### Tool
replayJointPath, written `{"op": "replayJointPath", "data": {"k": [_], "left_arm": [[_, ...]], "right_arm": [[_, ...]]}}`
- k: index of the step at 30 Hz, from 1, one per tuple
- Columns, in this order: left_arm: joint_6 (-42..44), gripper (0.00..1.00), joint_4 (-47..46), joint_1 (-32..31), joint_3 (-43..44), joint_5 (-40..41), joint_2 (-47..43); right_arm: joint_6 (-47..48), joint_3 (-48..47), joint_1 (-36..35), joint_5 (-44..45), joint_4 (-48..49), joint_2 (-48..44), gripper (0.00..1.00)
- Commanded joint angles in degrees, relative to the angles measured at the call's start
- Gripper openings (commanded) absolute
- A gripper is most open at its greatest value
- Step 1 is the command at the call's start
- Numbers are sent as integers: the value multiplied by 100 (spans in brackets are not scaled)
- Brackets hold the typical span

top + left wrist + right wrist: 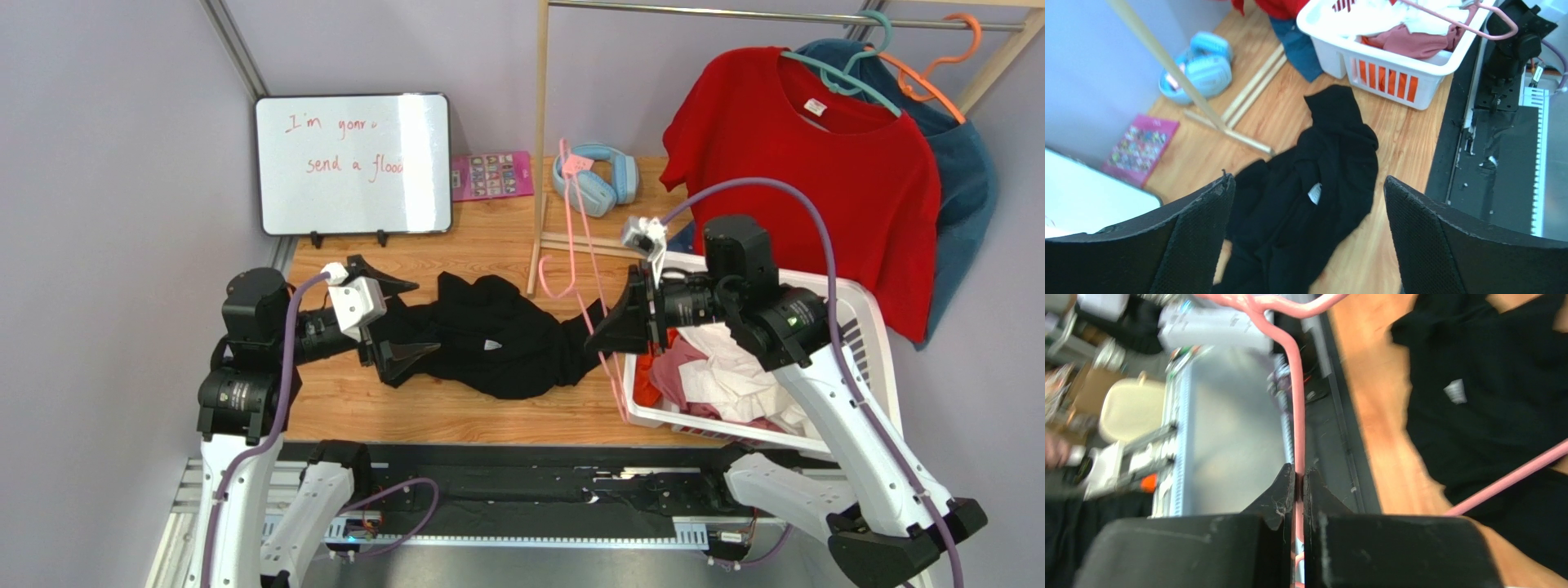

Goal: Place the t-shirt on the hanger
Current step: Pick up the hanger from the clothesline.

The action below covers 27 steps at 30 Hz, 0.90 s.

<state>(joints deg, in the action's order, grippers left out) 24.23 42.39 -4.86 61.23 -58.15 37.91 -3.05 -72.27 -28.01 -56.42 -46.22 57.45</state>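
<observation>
The black t-shirt (pixel 503 337) lies crumpled on the wooden table between the arms, its white label (pixel 1314 193) facing up. My left gripper (pixel 415 321) is open and empty. It hovers over the shirt's left part, with the shirt (pixel 1315 177) showing between its fingers. My right gripper (pixel 613 328) is shut on the thin pink wire hanger (pixel 586 251) and holds it tilted up at the shirt's right edge. In the right wrist view the wire (pixel 1297 416) runs straight between the shut fingertips (pixel 1298 474), and the shirt (pixel 1499 386) lies beyond.
A white laundry basket (pixel 859 321) with clothes stands on the right under my right arm. A wooden rack (pixel 540 147) behind it holds a red t-shirt (pixel 810 172) and a teal-blue shirt (pixel 969 172). A whiteboard (pixel 353 163), blue headphones (pixel 597 175) and a pink card (pixel 491 175) are at the back.
</observation>
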Motion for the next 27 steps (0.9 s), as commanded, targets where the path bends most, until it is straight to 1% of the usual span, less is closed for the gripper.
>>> {"op": "replayJointPath", "data": {"k": [1,3,5,6,7,8,9,10,11,12,14,15,17,20,21,22,23,25,26,27], "left_arm": [[854,92,-741,-93,-94,-768,-12],[1363,91,-785,-313,-216,-532,-126],[1811,91,-750,-383,-331,-513,-362],[2388,92,-672,-401,-470,-591,-468],[2681,93,-601,-436,-533,-627,-565],[3066,93,-479,-480,-586,-662,-722],[3679,93,-199,-637,-691,-671,-767],[3981,92,-31,-743,-709,-636,-785],[4219,91,371,-866,-700,-584,-724],[4561,89,558,-1180,-657,-418,-663],[4573,87,700,-1524,-621,-172,-461],[4573,85,709,-1805,-604,91,-408],[4634,83,692,-2061,-604,268,-294],[4775,73,753,-2474,-665,532,-188],[4801,64,770,-2606,-691,733,-161],[4819,58,788,-2851,-709,857,-118],[4811,42,849,-2975,-709,1076,-82],[4601,19,867,-3239,-700,1305,40],[4452,9,850,-3292,-692,1585,76],[4250,6,806,-3310,-692,1718,128]], "right_arm": [[1085,230,-1009,-510,-1055,161,0],[1183,458,-1267,-545,-1056,240,0],[1377,503,-1540,-545,-1108,310,0],[1482,486,-1637,-563,-1161,432,0],[1561,425,-1838,-563,-1205,503,0],[1771,381,-1935,-537,-1327,565,0],[1886,311,-2041,-519,-1416,705,0],[2009,127,-2233,-475,-1495,784,0],[2262,30,-2322,-397,-1687,863,0],[2352,-84,-2401,-361,-1776,1047,0],[2563,-348,-2604,-265,-2004,1197,0],[2764,-419,-2674,-186,-2075,1259,0],[2941,-577,-2929,103,-2198,1374,0],[3126,-866,-3026,272,-2321,1558,0],[3161,-955,-3035,298,-2339,1628,0],[3179,-1025,-3035,386,-2339,1690,0],[3188,-1183,-3026,439,-2331,1734,0],[3144,-1315,-3044,753,-2270,1804,0],[3100,-1386,-3035,921,-2199,1866,0],[3022,-1473,-3035,1123,-2120,1866,1]]}}
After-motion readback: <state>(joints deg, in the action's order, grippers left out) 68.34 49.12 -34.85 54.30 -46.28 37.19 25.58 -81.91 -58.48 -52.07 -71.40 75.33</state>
